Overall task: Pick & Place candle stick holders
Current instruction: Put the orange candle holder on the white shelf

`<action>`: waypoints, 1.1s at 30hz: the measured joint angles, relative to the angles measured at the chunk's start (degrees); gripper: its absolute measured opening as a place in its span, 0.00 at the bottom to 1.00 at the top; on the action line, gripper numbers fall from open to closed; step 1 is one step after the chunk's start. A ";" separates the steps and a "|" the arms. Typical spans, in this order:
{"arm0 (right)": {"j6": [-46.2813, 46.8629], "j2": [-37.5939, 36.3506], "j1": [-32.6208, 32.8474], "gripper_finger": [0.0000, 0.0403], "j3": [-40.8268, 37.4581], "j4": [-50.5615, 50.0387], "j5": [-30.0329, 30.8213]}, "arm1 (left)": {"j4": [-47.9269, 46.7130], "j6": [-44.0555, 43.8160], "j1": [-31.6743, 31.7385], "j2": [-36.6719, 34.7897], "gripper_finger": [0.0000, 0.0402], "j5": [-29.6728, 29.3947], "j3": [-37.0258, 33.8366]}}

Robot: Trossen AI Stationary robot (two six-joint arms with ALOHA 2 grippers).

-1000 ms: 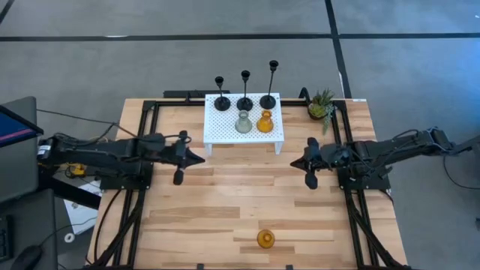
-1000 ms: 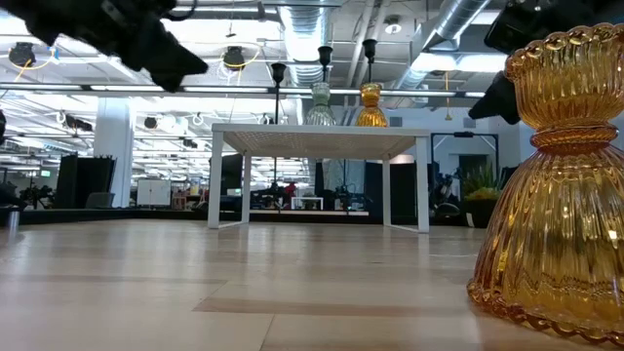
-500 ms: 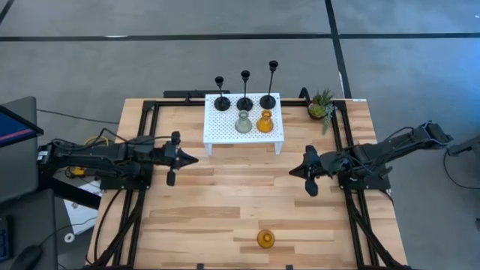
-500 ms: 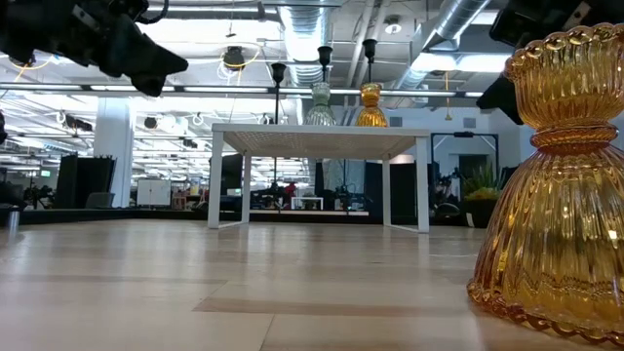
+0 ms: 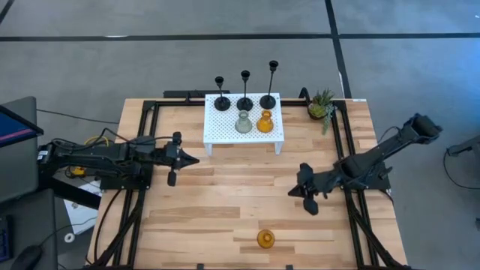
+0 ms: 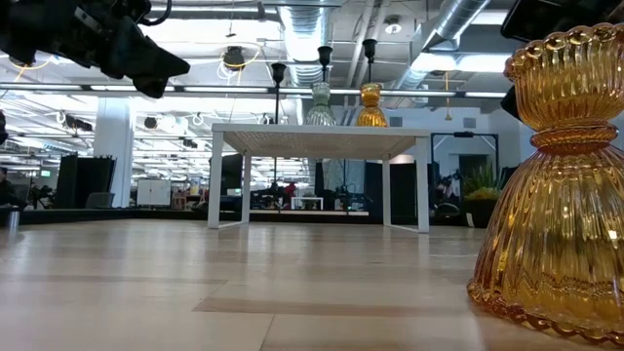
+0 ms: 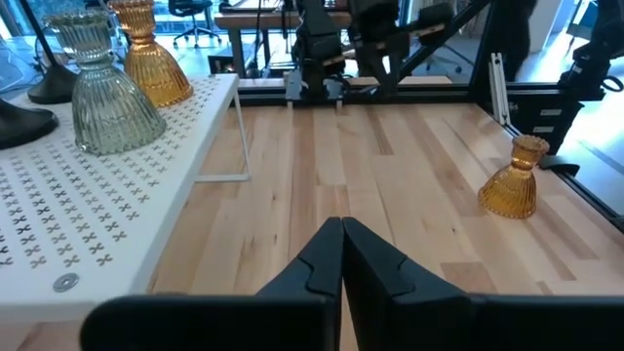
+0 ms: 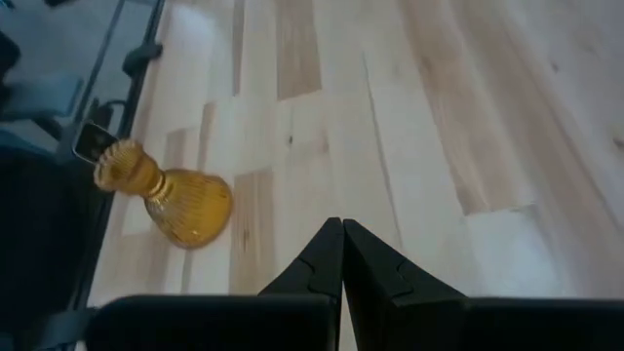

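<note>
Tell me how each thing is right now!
Left hand: shut, empty, beside the white stand.
Right hand: shut, empty, above the table.
Amber holder: upright, alone on the table's near edge.
Five holders on the stand: all upright.
Plant: upright, at the table's corner.

Five holders (image 5: 244, 112) stand on the stand (image 5: 225, 131) at the table's (image 5: 217, 217) back; one holder (image 5: 265, 239) stands alone near its front.

Right pincer (image 5: 294, 193) now nearer the table's front, toward the lone amber holder (image 5: 265, 239); left pincer (image 5: 193, 159) has barely moved
</note>
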 joint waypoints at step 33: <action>-3.61 32.21 9.31 0.07 11.92 14.38 -9.34 | 0.42 -8.70 0.01 0.11 0.02 0.02 0.02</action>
